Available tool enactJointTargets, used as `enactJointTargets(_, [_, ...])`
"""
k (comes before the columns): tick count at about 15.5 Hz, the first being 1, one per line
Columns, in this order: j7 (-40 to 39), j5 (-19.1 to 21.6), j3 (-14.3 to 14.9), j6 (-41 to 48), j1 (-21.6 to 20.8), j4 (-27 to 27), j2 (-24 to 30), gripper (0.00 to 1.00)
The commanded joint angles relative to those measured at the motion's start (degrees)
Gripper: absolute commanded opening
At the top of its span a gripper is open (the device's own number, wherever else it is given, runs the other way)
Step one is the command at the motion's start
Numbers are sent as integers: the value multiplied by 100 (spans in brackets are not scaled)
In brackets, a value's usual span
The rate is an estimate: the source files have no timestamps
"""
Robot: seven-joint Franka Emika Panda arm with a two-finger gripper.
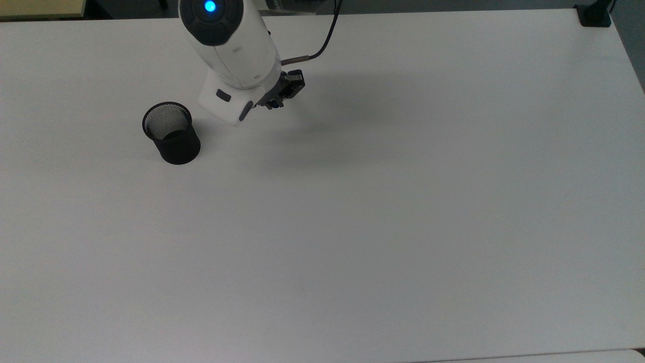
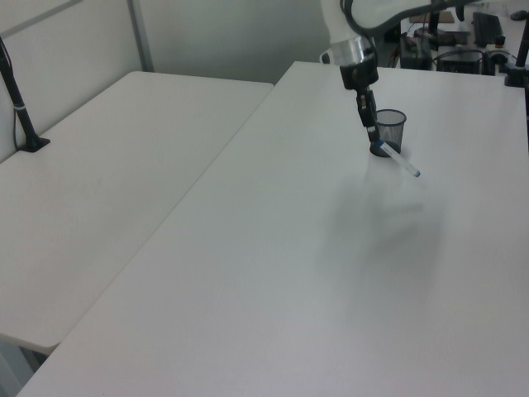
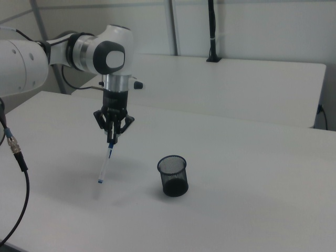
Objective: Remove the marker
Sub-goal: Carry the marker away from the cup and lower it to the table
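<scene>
My pincer [image 3: 112, 137] is closed on the blue-capped end of the marker [image 3: 105, 163], and the rest of the pen hangs below it. In the right view the white barrel slants down from my fingers, its small blue end low, close above the table [image 3: 236, 199], though I cannot tell whether it touches. The marker is out of the black mesh cup [image 3: 172, 176]: it hangs clear of the cup, off to the right view's left. In the left view the marker [image 2: 397, 160] crosses in front of the cup's [image 2: 390, 128] base. What my next move turns on, I judge, is that tilt: the long axis runs steeply from pincer to table, so lowering would land the free end first.
</scene>
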State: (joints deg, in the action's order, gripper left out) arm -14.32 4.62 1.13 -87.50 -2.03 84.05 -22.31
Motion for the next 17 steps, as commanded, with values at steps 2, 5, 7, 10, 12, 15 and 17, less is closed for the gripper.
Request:
enactJointTargets(2, [456, -313, 54, -469, -394, 156, -476, 10])
enactJointTargets(5, [527, -339, 62, -768, -474, 147, -635, 13])
enactJointTargets(7, [737, -348, 71, -1163, -474, 165, -713, 29])
enactJointTargets(10, [879, -348, 71, -1296, -474, 156, -793, 41])
enactJointTargets(12, [922, -339, 80, -1288, -482, 147, -793, 59])
enactJointTargets(15, [1596, -496, 124, -1279, -482, 103, -505, 100])
enactJointTargets(17, [1985, -857, 124, -1279, -421, 103, -118, 100])
